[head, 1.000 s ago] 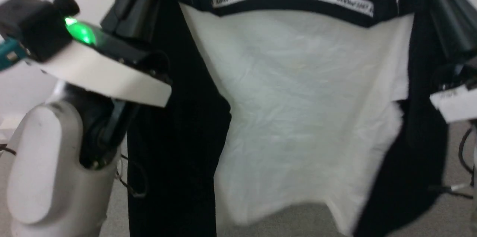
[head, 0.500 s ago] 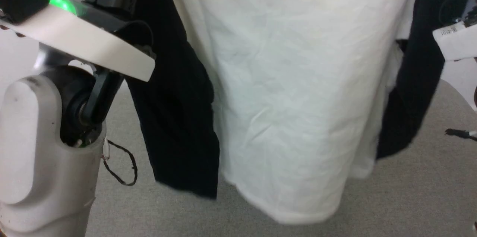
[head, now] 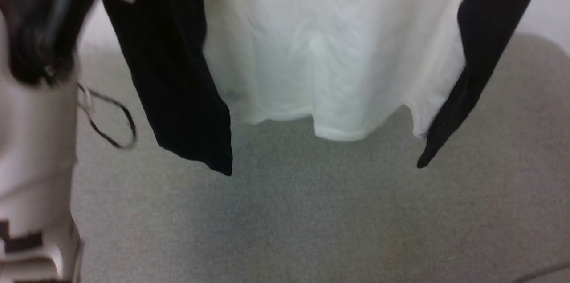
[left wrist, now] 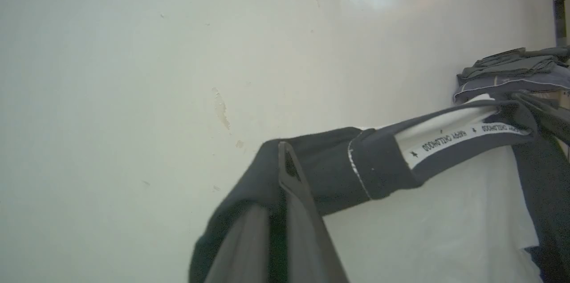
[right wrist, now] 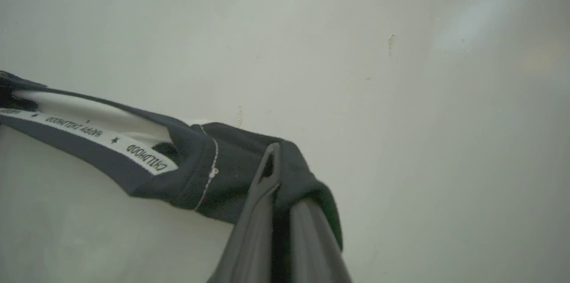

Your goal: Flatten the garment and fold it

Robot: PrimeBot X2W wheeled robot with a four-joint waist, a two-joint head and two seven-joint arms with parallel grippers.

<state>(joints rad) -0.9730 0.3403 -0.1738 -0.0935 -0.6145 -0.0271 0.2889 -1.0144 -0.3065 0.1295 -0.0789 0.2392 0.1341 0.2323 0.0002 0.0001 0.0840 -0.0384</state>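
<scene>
Both pinching its shoulders, left gripper (left wrist: pixel 281 171) and right gripper (right wrist: pixel 275 171) hold the garment (head: pixel 320 51) hanging straight down.

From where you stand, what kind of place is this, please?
Probably a plain indoor room used for clothes-folding work, perhaps a lab. A bare white wall with chipped paint stands behind, a grey felt-like surface lies under the hanging garment, and a pile of folded clothes sits to one side.

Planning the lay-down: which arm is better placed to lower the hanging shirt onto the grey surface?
Neither alone, probably: the left end effector and right end effector each pinch a black shoulder of the garment, so both should lower together.
</scene>
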